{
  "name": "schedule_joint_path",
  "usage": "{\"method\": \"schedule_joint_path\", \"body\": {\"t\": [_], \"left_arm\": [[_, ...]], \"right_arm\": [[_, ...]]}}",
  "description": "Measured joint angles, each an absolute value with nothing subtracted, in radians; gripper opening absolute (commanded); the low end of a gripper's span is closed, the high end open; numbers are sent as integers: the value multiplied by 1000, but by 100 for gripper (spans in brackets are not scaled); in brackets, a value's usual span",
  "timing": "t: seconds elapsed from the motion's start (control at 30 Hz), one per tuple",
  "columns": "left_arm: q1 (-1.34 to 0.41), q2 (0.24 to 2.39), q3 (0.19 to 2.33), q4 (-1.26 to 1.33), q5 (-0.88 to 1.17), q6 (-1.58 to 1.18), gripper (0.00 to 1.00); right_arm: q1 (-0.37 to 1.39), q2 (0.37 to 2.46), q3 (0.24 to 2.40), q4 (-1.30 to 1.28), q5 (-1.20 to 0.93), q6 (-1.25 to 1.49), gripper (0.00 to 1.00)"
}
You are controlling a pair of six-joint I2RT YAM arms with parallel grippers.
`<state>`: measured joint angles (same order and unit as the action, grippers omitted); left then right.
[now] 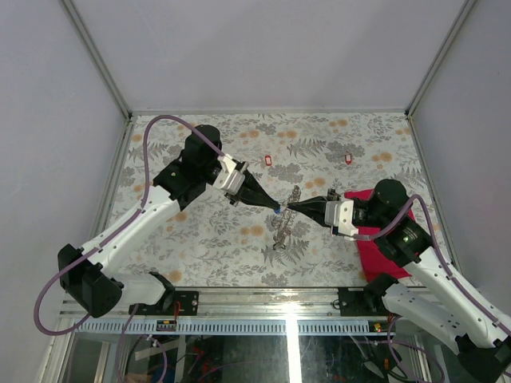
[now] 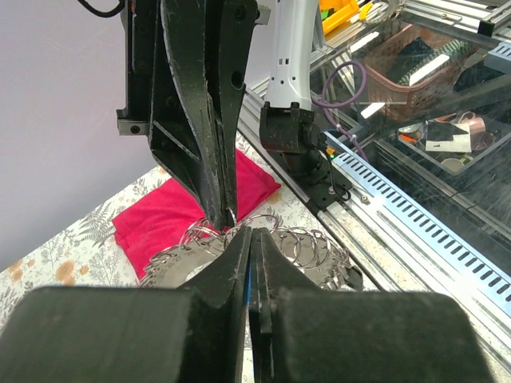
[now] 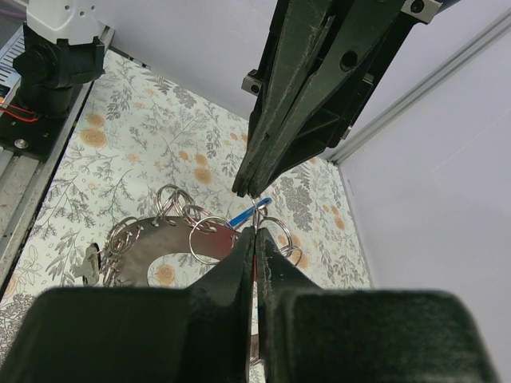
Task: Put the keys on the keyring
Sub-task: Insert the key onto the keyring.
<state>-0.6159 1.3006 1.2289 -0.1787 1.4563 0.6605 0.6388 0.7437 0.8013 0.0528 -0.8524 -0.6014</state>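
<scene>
Shows left gripper pinched shut on blue key, tip-to-tip with right gripper clamped on keyring.

A table top covered in a grey and orange floral print is observed, enclosed by pale walls and aluminium corner posts. A red cloth is laid near the right near corner. A white slotted duct is fitted along the near edge. A brown basket is seen past that edge.
</scene>
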Motion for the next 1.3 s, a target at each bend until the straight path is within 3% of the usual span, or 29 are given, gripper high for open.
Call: {"method": "schedule_joint_path", "body": {"t": [1.17,1.3], "left_arm": [[-627,1309,1266,-304,1380,803,0],[-625,1303,1266,-304,1380,809,10]], "right_arm": [[639,677,757,158,-830,-427,0],[639,670,737,196,-827,-398,0]]}}
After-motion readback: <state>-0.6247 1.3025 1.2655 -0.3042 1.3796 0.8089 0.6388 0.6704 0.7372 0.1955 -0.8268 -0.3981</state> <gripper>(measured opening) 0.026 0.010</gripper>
